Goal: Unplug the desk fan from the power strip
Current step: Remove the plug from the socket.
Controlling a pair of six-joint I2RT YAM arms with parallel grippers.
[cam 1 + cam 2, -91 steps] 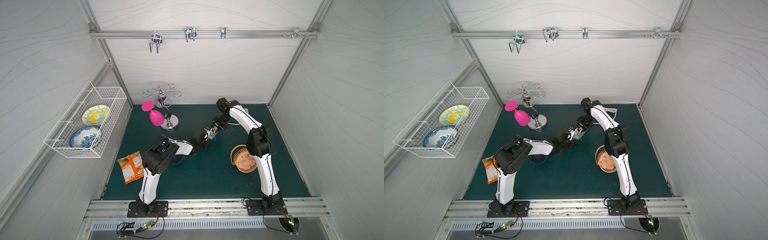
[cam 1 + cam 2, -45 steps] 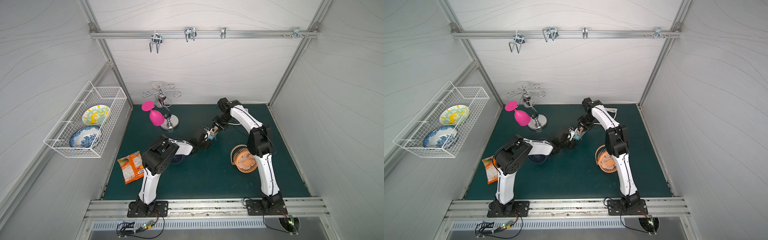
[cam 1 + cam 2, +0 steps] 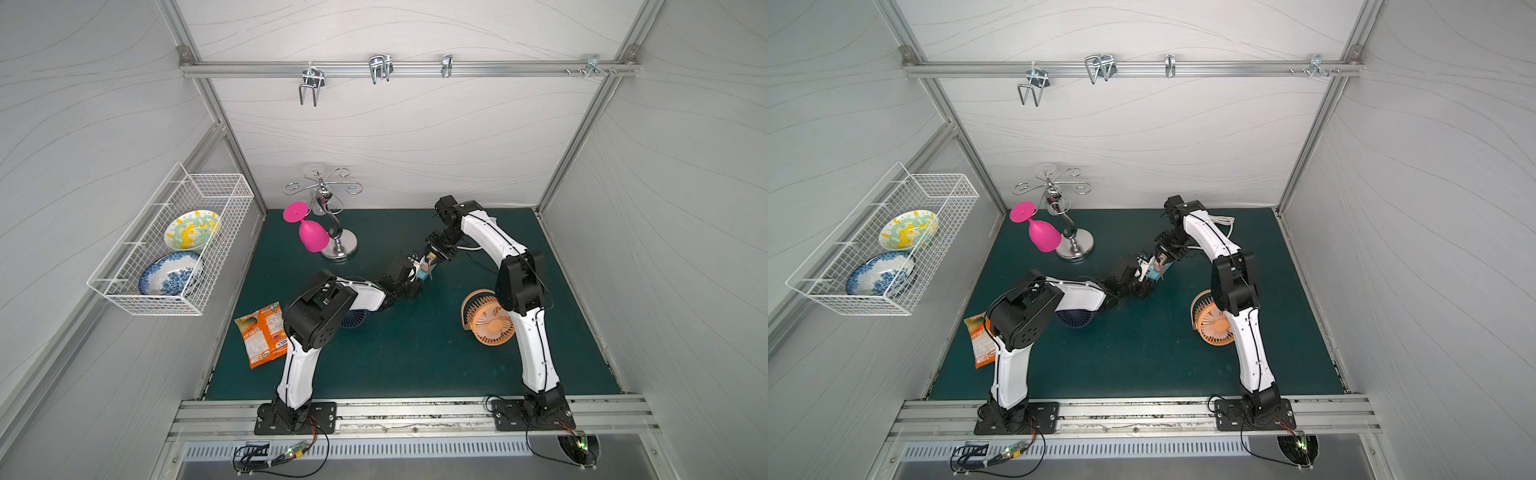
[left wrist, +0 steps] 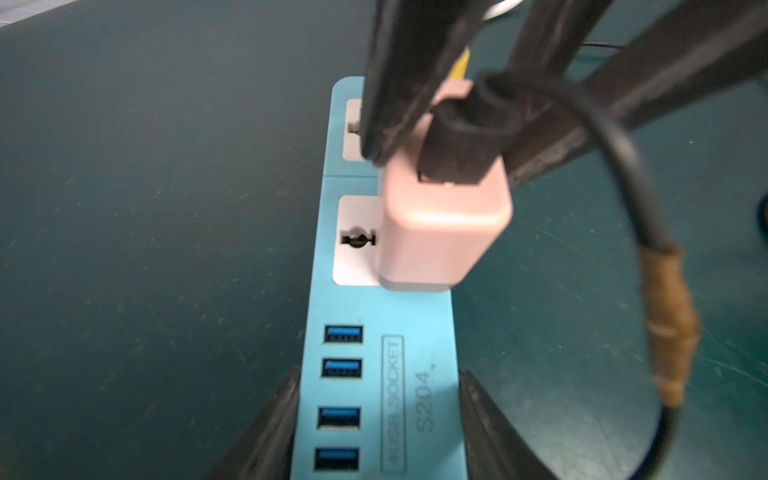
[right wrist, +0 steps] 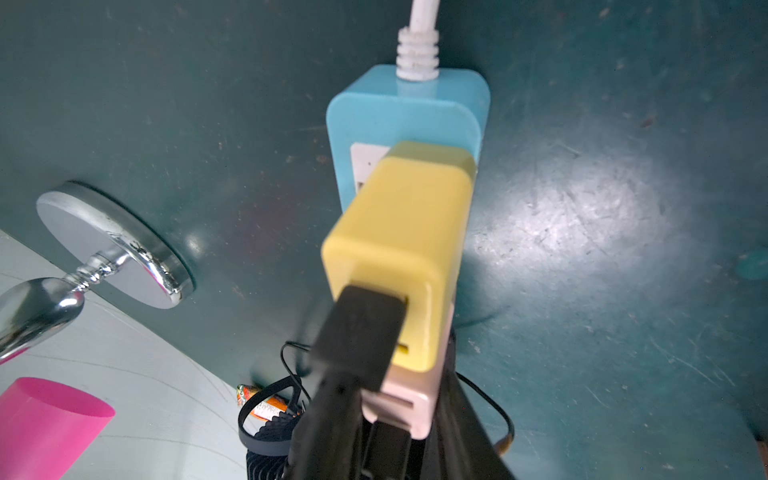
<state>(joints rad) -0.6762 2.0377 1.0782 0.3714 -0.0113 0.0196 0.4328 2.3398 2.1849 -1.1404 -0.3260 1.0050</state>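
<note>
The light-blue power strip lies on the green mat, and my left gripper is shut on its USB end. A pink adapter with a black cable sits on the socket next to the USB ports. My right gripper is shut on this pink adapter from above. A yellow adapter fills the far socket, by the white cord. Both top views show the grippers meeting at the strip. Two desk fans show: an orange one and a dark blue one. I cannot tell which cable serves which.
A chrome glass stand holding a pink glass rises at the back left. An orange snack packet lies near the left arm's base. A wire basket with two plates hangs on the left wall. Coiled white cord lies at the back.
</note>
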